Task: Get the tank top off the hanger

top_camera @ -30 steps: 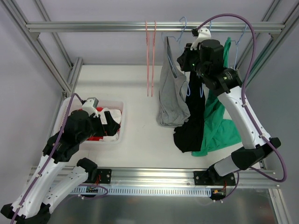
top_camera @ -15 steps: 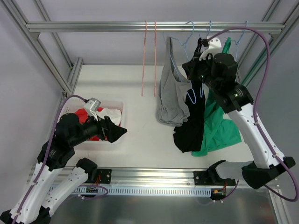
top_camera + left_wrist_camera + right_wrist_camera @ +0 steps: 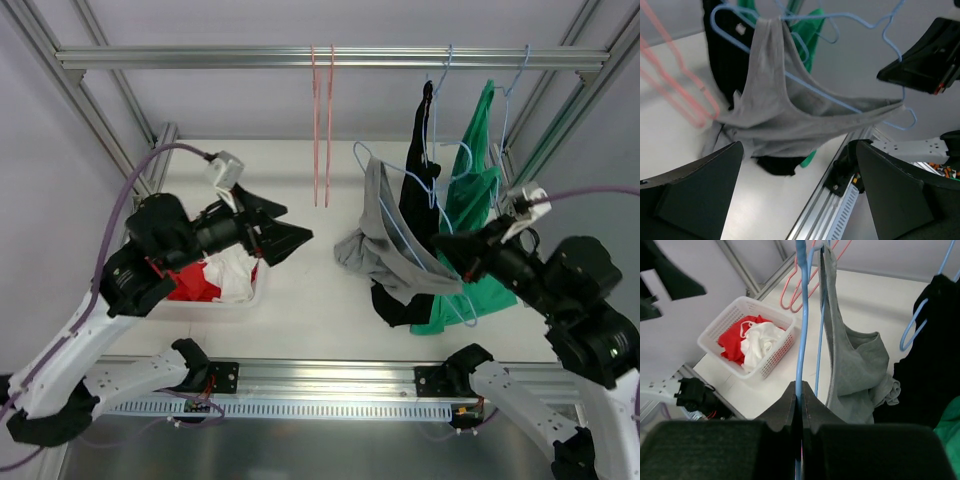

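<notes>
Now the top [image 3: 385, 245] hangs on the blue hanger [image 3: 801, 315], clear of the rail [image 3: 200, 57] and slung low and tilted over the right half of the bench [image 3: 300, 300]. It hangs just in front of the black shirt [image 3: 420, 190] and the green shirt [image 3: 482, 185], both on the rail. Its straps sit at the hanger's two ends and its body sags beneath.

The right claw [image 3: 801, 390] is clamped on the hanger's wire, with its arm folded back toward the bench's near right corner. The left arm is raised above the basket [image 3: 772, 362] by the left edge and reaches rightward toward the top. The left claw [image 3: 295, 225] is spread wide and holds nothing.

A second ago the hanger was hooked on the rail with the right arm stretched up to it. The left arm was bent down over the basket. The pink hangers [image 3: 322, 120] are where they were.
</notes>
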`<state>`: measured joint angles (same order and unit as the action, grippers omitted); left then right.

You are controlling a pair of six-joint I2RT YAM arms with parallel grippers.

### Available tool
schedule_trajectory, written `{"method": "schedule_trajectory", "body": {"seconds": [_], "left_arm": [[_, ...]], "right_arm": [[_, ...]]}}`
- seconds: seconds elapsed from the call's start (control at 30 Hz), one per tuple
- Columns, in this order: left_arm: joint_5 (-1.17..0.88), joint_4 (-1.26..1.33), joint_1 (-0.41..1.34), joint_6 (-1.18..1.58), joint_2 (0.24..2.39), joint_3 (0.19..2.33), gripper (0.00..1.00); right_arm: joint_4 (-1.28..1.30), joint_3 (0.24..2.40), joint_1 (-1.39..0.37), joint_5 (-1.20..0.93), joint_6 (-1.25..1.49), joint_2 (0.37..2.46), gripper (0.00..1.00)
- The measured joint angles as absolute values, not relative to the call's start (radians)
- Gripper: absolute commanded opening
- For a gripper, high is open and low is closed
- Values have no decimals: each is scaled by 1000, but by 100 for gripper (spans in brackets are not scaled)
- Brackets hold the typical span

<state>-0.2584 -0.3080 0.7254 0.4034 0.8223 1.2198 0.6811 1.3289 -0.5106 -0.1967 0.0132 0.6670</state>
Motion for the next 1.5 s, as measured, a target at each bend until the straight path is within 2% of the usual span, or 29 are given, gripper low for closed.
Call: {"method": "schedule_trajectory", "body": {"seconds": [0.13, 0.27, 0.3, 0.33, 0.47, 0.53, 0.63, 0.67, 0.73, 0.9, 1.07, 1.3, 1.5], "left_arm": [[-49, -266, 979, 318, 1042, 1383, 99], [125, -224, 1114, 233, 1247, 1526, 97], [156, -218, 1134, 215, 1290, 1555, 93], [181, -211, 1150, 194, 1331, 1581, 81], [240, -203, 1180, 139, 1427, 1634, 57], [262, -199, 1185, 120, 1448, 1640, 57], [294, -199, 1185, 110, 1455, 1640, 47], [300, -197, 1185, 107, 1455, 1640, 38], [306, -187, 1185, 98, 1454, 1640, 34], [320, -182, 1185, 83, 1454, 1639, 0], [361, -177, 1185, 77, 1436, 1614, 0], [559, -178, 1186, 82, 1323, 1532, 0], [460, -169, 1199, 80, 1214, 1465, 0]], "right_arm": [[786, 1341, -511, -229, 36, 561, 0], [851, 1360, -511, -259, 49, 523, 0], [866, 1370, -511, -264, 51, 519, 0], [881, 1383, -511, -270, 52, 516, 0], [928, 1440, -511, -275, 52, 504, 0], [948, 1470, -511, -274, 49, 498, 0], [961, 1494, -511, -274, 47, 491, 0], [966, 1498, -511, -274, 45, 490, 0], [975, 1502, -511, -275, 43, 489, 0], [985, 1502, -511, -276, 40, 489, 0], [986, 1486, -511, -276, 14, 479, 0], [1037, 1427, -511, -393, -78, 355, 0], [1015, 1454, -510, -499, -154, 223, 0]]}}
